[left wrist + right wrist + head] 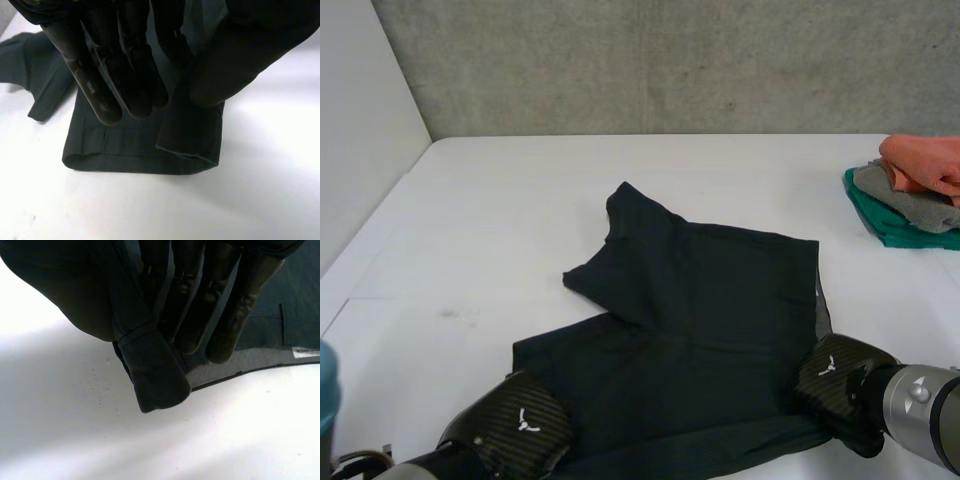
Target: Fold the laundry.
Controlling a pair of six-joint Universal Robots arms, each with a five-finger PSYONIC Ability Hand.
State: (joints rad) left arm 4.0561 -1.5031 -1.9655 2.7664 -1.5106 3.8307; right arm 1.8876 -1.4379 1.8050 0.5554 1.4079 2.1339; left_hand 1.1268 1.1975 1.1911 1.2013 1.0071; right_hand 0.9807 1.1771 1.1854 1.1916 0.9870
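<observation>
Head view: the white tabletop (520,200) carries a dark garment (700,310) lying near the middle, towards the robot. The garment is mostly flat, and one part is turned over at its far left side. A stack of folded clothes (910,195) sits at the far right edge of the tabletop, well apart from the garment, with an orange piece on top, a grey piece below it and a green piece at the bottom.

The left robot hand (520,425) is at the near left corner of the garment. In the left wrist view its fingers (120,75) are nearly straight and pinch a hemmed flap of the cloth against the thumb.

The right robot hand (838,375) is at the near right corner. In the right wrist view its fingers (210,305) and thumb pinch that corner, which hangs just above the tabletop.
</observation>
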